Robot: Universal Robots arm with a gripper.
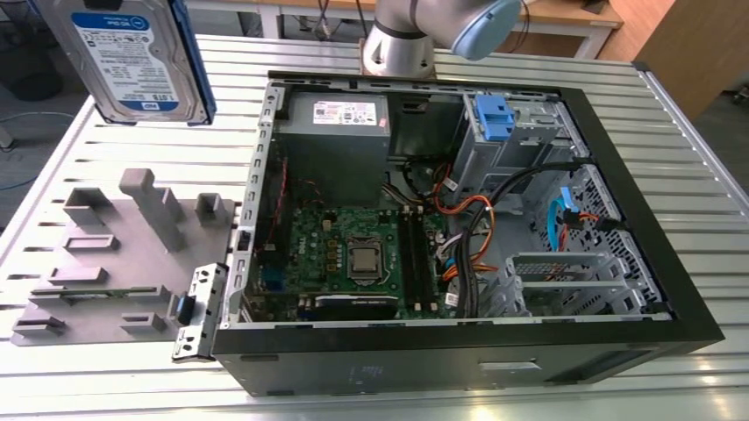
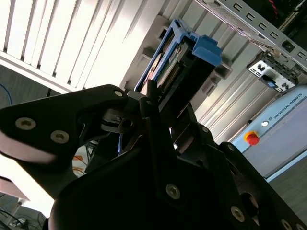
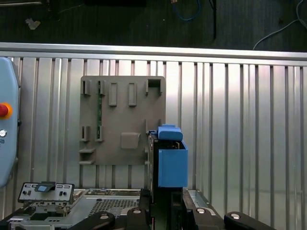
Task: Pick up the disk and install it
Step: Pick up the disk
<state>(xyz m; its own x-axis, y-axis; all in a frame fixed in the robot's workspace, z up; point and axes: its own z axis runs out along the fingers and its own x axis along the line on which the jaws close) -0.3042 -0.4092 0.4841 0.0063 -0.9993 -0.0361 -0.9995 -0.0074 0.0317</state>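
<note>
One disk, clamped in the end effector, hangs above the bench at the exterior view's far left, apart from the grey holder and the open computer case.

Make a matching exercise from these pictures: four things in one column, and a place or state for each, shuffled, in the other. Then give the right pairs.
Things:
1. disk
2. grey slotted fixture
3. motherboard
4. power supply

Places or states:
A. green, flat on the floor of the open computer case
B. clamped in the hand, up in the air
C. grey box in a corner inside the case
D. lying on the slatted table, beside the case

Pairs: 1-B; 2-D; 3-A; 4-C
</note>
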